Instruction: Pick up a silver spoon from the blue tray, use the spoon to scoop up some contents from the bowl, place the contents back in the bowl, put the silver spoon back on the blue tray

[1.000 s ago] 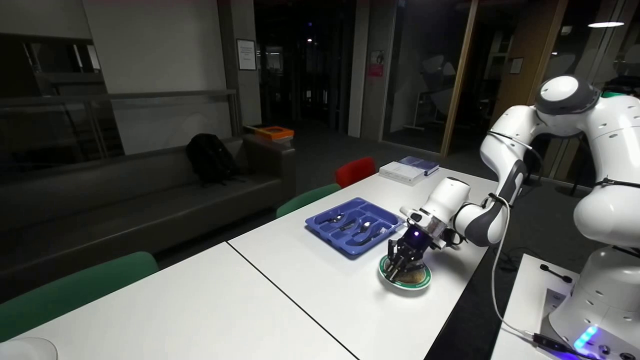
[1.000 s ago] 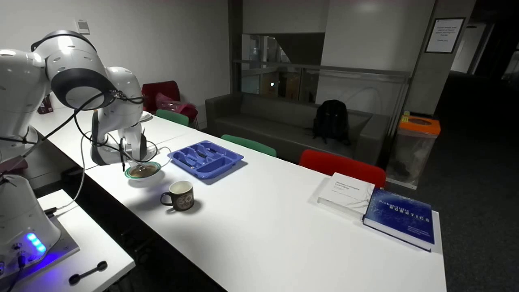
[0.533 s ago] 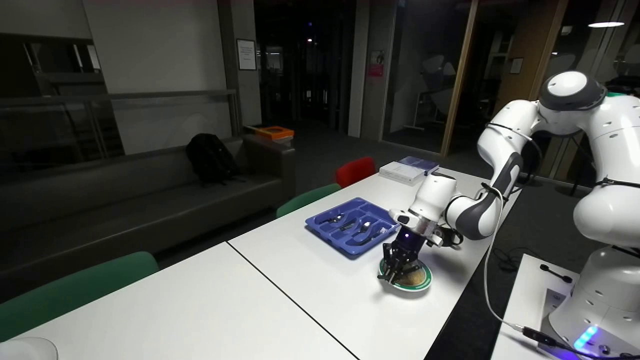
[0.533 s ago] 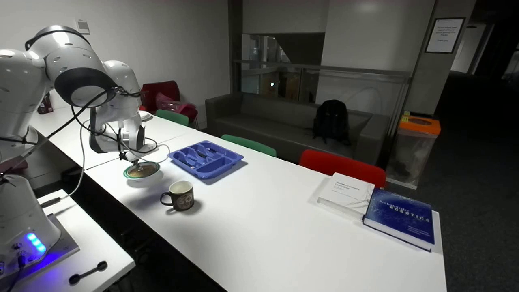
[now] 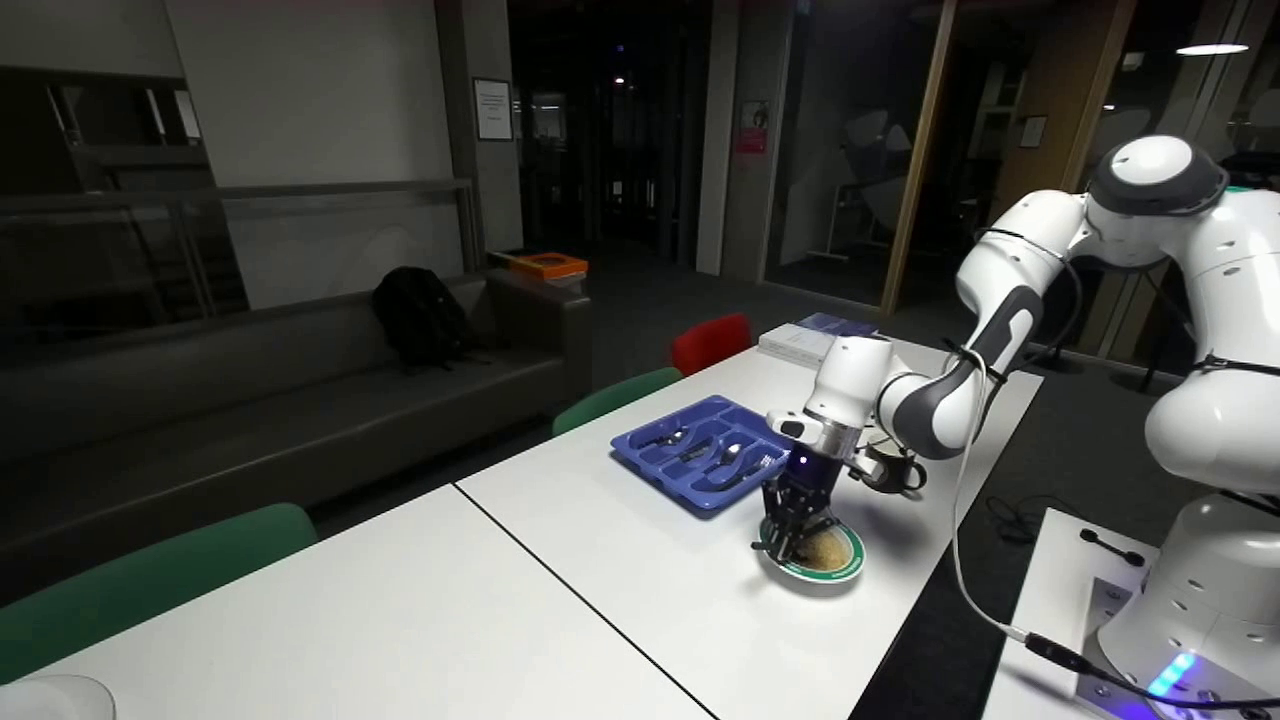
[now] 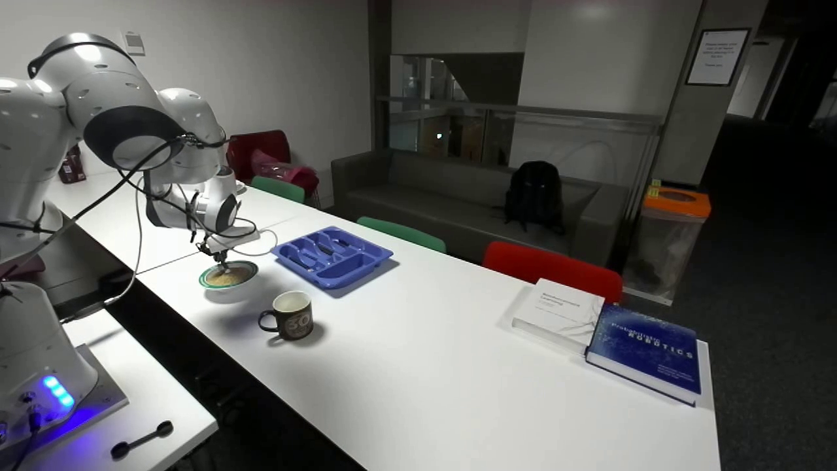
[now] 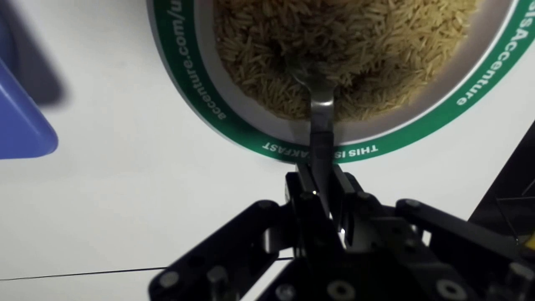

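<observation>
My gripper [image 7: 321, 172] is shut on the dark handle of the silver spoon [image 7: 322, 110]. The spoon reaches over the green rim of the bowl [image 7: 418, 134], and its head is buried in the tan, rice-like contents [image 7: 397, 46]. In both exterior views the gripper [image 5: 785, 553] points steeply down at the bowl [image 5: 845, 572], on the side near the table seam; the spoon is too small to make out there. The blue tray [image 6: 337, 283] lies beside the bowl with several pieces of cutlery in its compartments. A corner of it shows at the left of the wrist view.
A dark mug [image 6: 295, 322] with a handle stands close to the bowl, partly behind the arm in an exterior view. A white book [image 6: 556, 314] and a blue book [image 6: 644, 350] lie at the table's far end. A cable [image 5: 960, 560] hangs from the arm.
The hand has swung from a slanted to a steeper pose, its wrist moving away from the mug's side while the fingertips stay at the bowl. More of the contents shows; the grip looks the same.
</observation>
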You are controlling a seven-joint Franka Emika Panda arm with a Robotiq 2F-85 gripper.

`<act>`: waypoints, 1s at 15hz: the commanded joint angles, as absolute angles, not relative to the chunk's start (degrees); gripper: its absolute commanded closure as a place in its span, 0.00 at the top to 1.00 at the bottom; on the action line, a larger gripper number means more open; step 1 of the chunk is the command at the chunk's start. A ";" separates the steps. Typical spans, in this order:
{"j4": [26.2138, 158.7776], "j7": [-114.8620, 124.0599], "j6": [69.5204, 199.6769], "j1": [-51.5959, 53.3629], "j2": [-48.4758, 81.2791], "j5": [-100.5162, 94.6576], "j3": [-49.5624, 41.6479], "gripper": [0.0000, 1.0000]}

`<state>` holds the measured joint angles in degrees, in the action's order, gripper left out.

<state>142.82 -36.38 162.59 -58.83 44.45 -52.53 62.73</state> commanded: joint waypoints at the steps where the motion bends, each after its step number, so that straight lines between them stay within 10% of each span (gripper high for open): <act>1: 143.01 -43.24 161.46 -59.82 42.13 -43.84 64.65 0.03; 15: 140.50 -49.81 154.03 -50.76 29.49 -18.90 63.71 0.03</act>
